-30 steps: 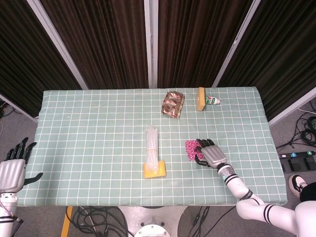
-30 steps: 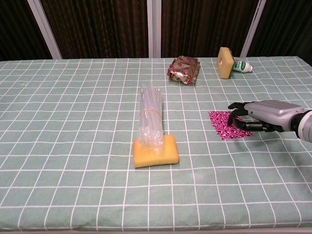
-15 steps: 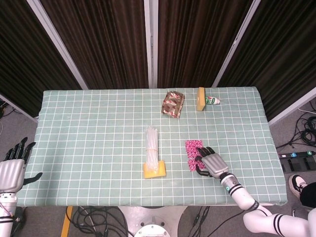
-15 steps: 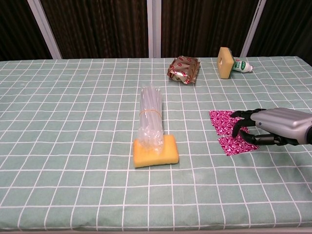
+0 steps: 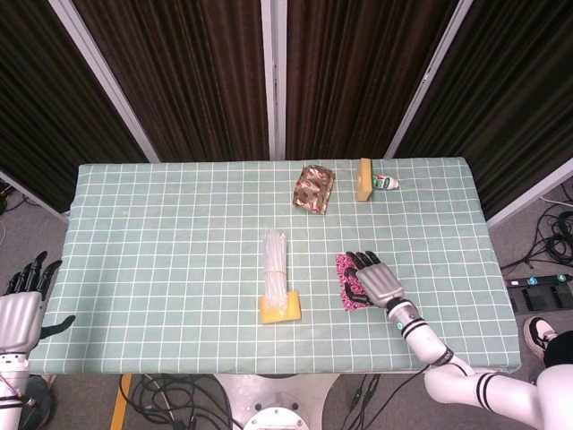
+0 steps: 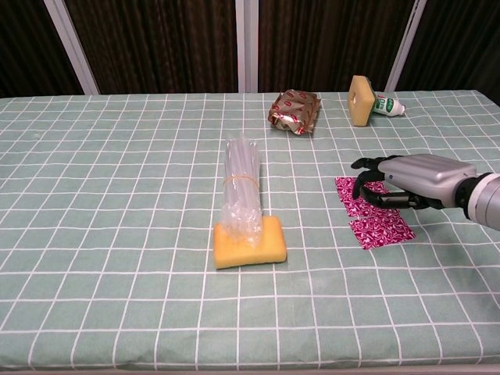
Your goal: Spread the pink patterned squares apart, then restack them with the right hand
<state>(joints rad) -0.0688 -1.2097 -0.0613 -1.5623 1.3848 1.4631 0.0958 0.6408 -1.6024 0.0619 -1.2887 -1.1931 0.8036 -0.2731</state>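
Observation:
Two pink patterned squares lie apart on the green checked cloth, right of centre. The far square (image 5: 343,265) (image 6: 353,205) is partly under my right hand (image 5: 373,279) (image 6: 408,181), whose fingers reach out over it and hover just above it. The near square (image 5: 353,301) (image 6: 383,231) lies flat and uncovered just in front of that hand, with a narrow gap between the two squares. My left hand (image 5: 21,306) hangs off the table's left edge with its fingers spread and nothing in it; only the head view shows it.
A yellow sponge (image 5: 280,309) (image 6: 250,243) with a clear plastic bundle (image 5: 276,258) (image 6: 241,187) on it lies left of the squares. At the back are a snack packet (image 5: 313,188) (image 6: 295,111), an upright sponge (image 5: 363,179) (image 6: 360,100) and a small bottle (image 5: 386,183) (image 6: 388,105).
One pink patch became two: my right hand dragged a square toward the front edge, then moved back and left over the far square. The left hand stayed put.

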